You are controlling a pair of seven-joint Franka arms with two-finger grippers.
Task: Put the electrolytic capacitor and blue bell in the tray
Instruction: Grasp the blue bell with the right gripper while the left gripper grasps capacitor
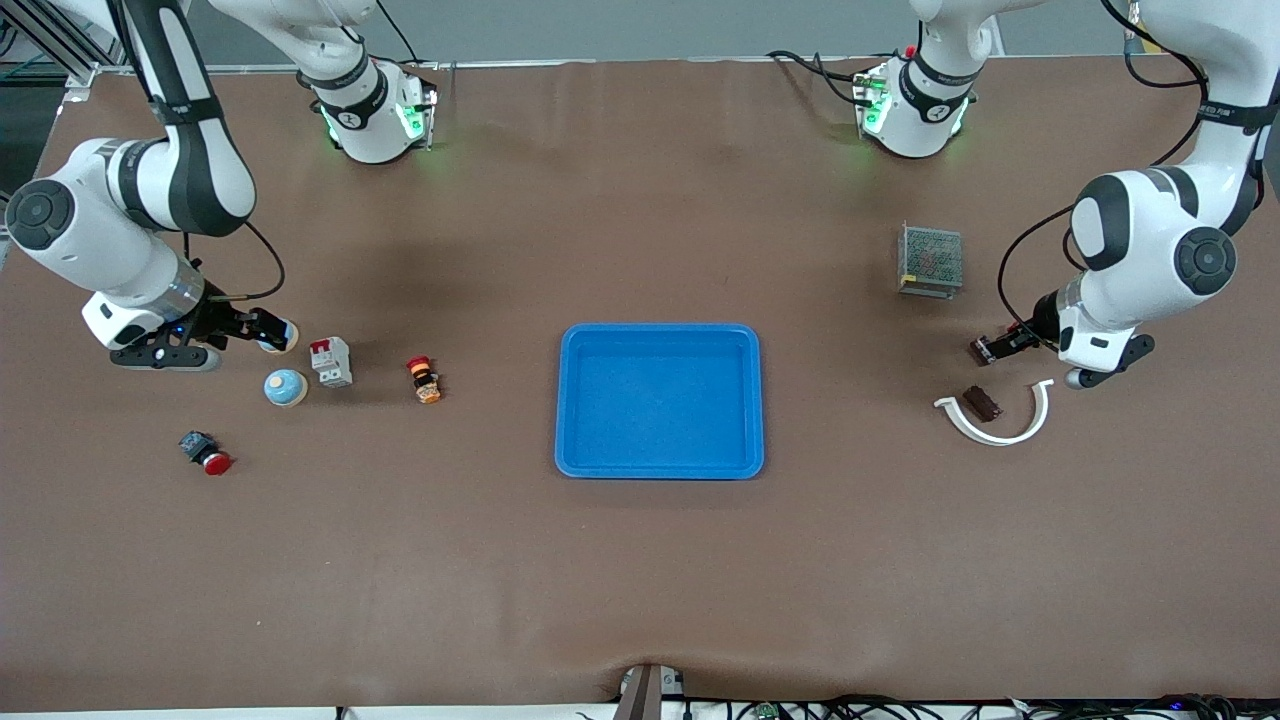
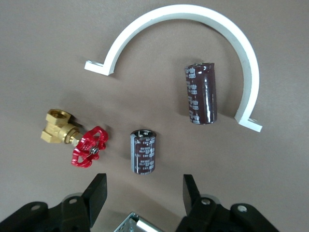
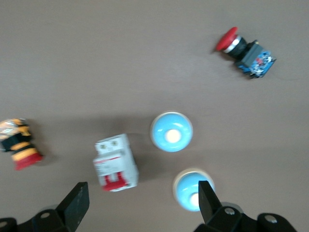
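The bright-blue tray (image 1: 572, 400) lies mid-table. Two dark electrolytic capacitors lie at the left arm's end: a short one (image 2: 143, 151) and a longer one (image 2: 201, 93) (image 1: 981, 403) inside a white curved clamp (image 2: 193, 14). My left gripper (image 2: 145, 186) (image 1: 992, 348) hangs just short of the short capacitor, fingers apart with nothing between them. At the right arm's end are two blue bells. One bell (image 3: 171, 131) (image 1: 285, 387) stands free. The other bell (image 3: 189, 190) (image 1: 281, 336) lies on the table below one finger of my open right gripper (image 3: 140, 193) (image 1: 258, 330).
A brass valve with a red handwheel (image 2: 77, 140) lies beside the short capacitor. A grey mesh box (image 1: 930, 260) stands farther from the front camera. Near the bells are a white circuit breaker (image 1: 331, 361), a red-and-orange button (image 1: 425, 380) and a red push button (image 1: 205, 453).
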